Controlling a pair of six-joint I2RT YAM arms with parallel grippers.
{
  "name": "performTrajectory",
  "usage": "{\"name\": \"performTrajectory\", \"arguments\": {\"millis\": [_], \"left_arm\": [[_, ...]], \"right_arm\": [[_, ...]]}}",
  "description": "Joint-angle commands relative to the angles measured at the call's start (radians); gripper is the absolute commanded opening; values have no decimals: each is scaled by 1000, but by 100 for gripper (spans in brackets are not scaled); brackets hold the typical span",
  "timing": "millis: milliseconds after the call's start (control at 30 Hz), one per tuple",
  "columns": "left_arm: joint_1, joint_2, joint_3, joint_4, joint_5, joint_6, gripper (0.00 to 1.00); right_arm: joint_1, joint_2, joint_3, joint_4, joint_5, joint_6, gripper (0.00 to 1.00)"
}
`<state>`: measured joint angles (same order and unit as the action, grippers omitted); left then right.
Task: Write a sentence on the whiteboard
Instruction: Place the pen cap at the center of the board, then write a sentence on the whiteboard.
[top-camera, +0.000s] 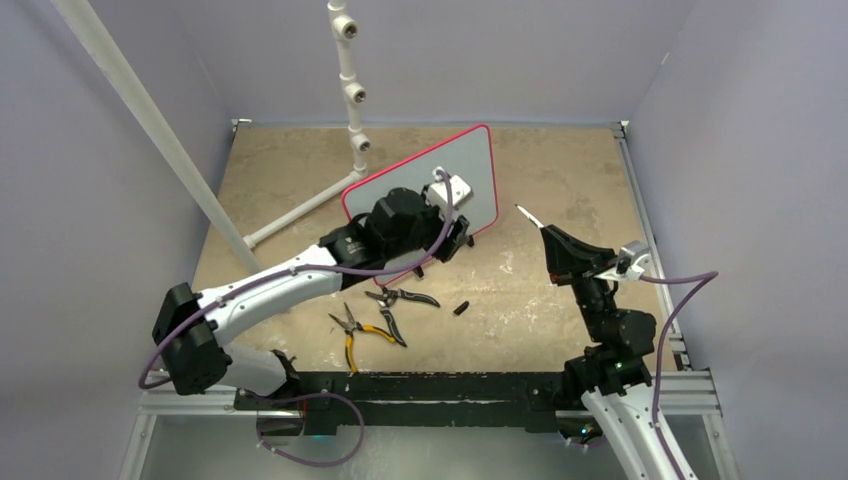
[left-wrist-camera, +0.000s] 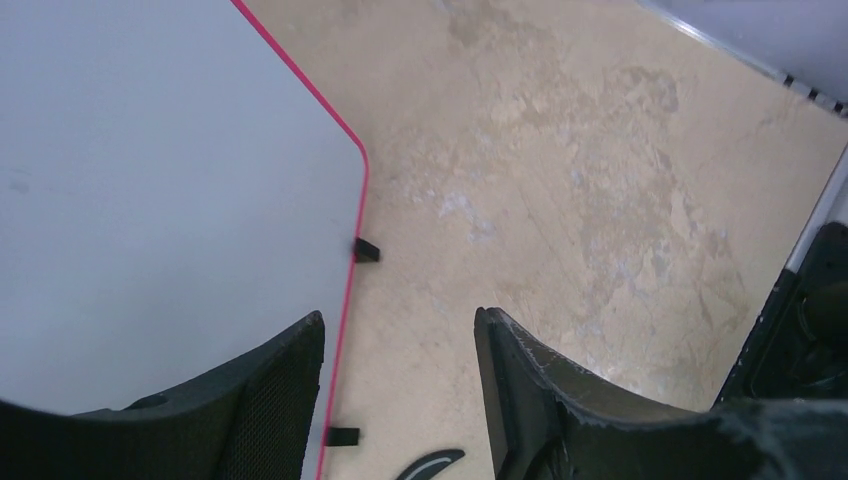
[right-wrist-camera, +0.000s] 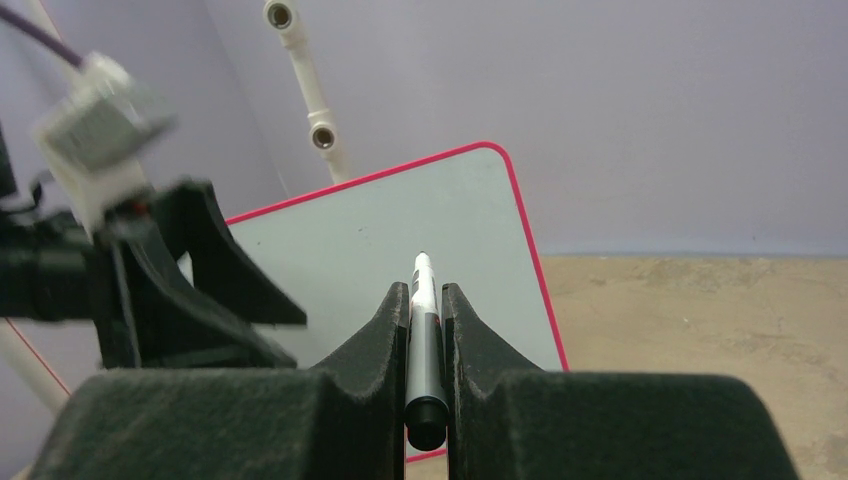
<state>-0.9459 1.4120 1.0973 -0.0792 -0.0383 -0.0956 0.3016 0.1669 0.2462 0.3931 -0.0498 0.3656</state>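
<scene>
whiteboard (top-camera: 473, 168) on table (top-camera: 570, 180), pliers (top-camera: 399, 298) before it

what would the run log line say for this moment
left fingers: open over whiteboard edge | right fingers: shut on marker, tip toward whiteboard, not touching | whiteboard: visible face blank

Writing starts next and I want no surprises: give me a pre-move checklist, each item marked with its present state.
1. Grip on the marker by the right gripper: ok, shut on it.
2. Tip aimed toward the whiteboard: ok.
3. Board steadied: not ok; the left gripper is open at its edge.
4. Writing area blank: ok where visible.
5. Tip uncapped: cannot tell.
</scene>
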Motion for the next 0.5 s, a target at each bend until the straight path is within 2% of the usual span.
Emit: {"name": "performTrajectory", "arguments": {"millis": [0, 167, 333, 467], "left_arm": [[67, -73, 163, -165, 6, 69, 56], [231, -112, 230, -212, 74, 72, 56], [403, -141, 258, -167, 185, 20, 56], [520, -162, 254, -149, 217, -28, 56]], "right_arm": [[-1, 28, -20, 95, -61, -15, 0], [-1, 67, -18, 113, -97, -17, 0], [0, 104, -12, 128, -132, -23, 0], [1, 120, -14, 138, -143, -26, 0]]}}
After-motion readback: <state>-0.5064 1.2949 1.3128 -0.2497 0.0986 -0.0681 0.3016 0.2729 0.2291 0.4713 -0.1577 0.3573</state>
